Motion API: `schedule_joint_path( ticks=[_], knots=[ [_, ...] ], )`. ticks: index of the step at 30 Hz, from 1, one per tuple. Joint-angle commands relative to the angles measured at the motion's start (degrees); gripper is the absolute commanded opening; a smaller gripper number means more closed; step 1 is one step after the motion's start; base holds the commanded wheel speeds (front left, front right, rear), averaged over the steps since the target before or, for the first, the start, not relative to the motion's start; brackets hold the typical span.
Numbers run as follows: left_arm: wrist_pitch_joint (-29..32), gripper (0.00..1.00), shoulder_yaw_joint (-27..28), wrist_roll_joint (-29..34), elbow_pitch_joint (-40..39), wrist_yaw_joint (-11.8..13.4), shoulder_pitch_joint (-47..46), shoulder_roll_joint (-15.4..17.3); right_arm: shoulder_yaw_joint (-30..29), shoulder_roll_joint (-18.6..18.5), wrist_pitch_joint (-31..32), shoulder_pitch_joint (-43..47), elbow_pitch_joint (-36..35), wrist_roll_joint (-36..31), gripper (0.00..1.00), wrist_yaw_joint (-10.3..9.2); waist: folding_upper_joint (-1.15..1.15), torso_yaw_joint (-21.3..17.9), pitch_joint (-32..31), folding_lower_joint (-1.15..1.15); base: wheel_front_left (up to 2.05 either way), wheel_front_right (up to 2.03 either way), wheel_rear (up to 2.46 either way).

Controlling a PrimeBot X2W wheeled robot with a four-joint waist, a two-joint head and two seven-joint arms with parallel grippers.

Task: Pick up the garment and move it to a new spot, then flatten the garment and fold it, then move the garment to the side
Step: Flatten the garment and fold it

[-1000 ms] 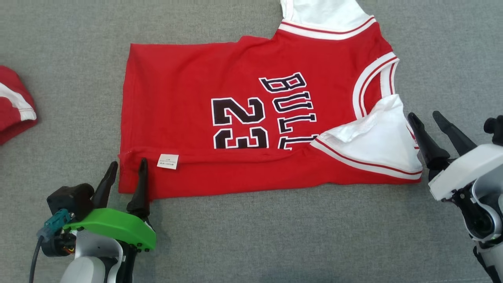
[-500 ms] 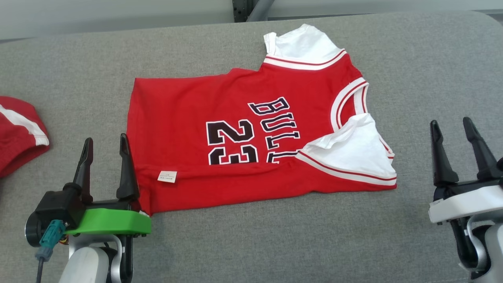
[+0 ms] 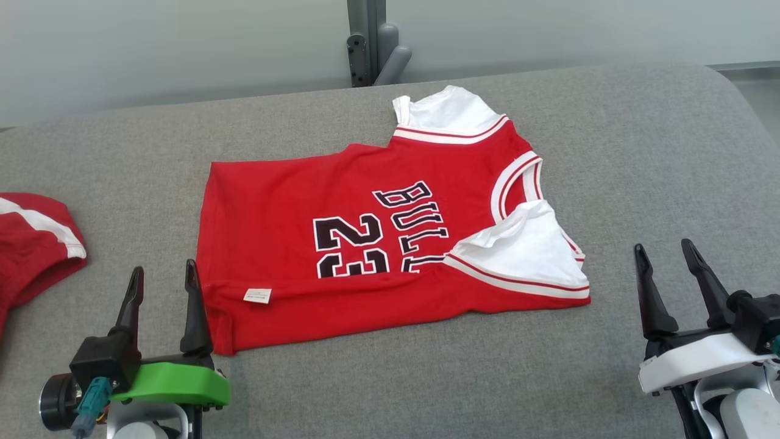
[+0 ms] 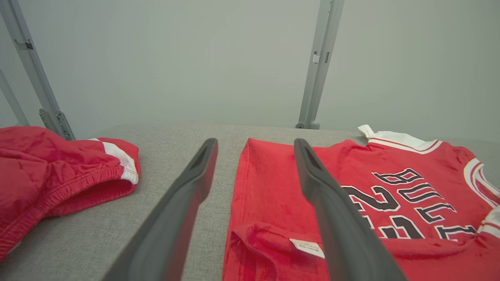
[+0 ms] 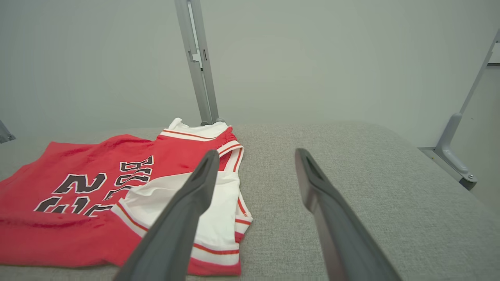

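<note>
The garment [image 3: 341, 207] is a red jersey with white sleeves, black "23" and lettering, lying flat on the grey table with its near long edge folded over; a small white label [image 3: 257, 296] shows on that fold. It also appears in the left wrist view [image 4: 273, 203] and the right wrist view [image 5: 97, 183]. My left gripper [image 3: 164, 274] stands open just off the jersey's near left corner, holding nothing. My right gripper [image 3: 664, 251] stands open to the right of the white sleeve [image 3: 524, 250], apart from the cloth.
Another red garment with a white stripe [image 3: 36, 244] lies at the table's left edge, also in the left wrist view [image 4: 58, 175]. A grey metal post [image 3: 365, 42] rises behind the table. The table's rounded right corner [image 3: 731, 91] is at the far side.
Both grippers have risen from the jersey's near corners and stand free of the cloth. The head camera has tilted up, so the whole picture has shifted down.
</note>
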Motion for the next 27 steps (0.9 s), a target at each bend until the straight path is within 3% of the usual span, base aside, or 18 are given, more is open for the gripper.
schedule_joint_path(
  ticks=[1, 14, 27],
  knots=[
    [-0.4, 1.00, 0.2, 0.6, 0.2, -0.3, 0.6, -0.1, 0.0, 0.2, -0.5, 0.4, 0.2, -0.3, 1.00, -0.02, 0.00, -0.2, -0.5, 0.00, 0.00, 0.00, 0.00],
    [0.7, 1.00, -0.9, 0.5, 3.0, -1.9, -0.9, 0.5, 1.4, 0.1, 0.0, -1.6, 1.5, 0.9, 1.00, -0.02, 0.00, 0.2, 1.4, 0.00, 0.00, 0.00, 0.00],
    [1.0, 1.00, -3.0, -2.5, 17.6, -5.5, -4.7, -1.7, 9.0, 1.1, -0.9, -8.1, 16.3, 4.4, 1.00, -0.02, 0.00, 1.0, 6.6, 0.00, 0.00, 0.00, 0.00]
  ],
)
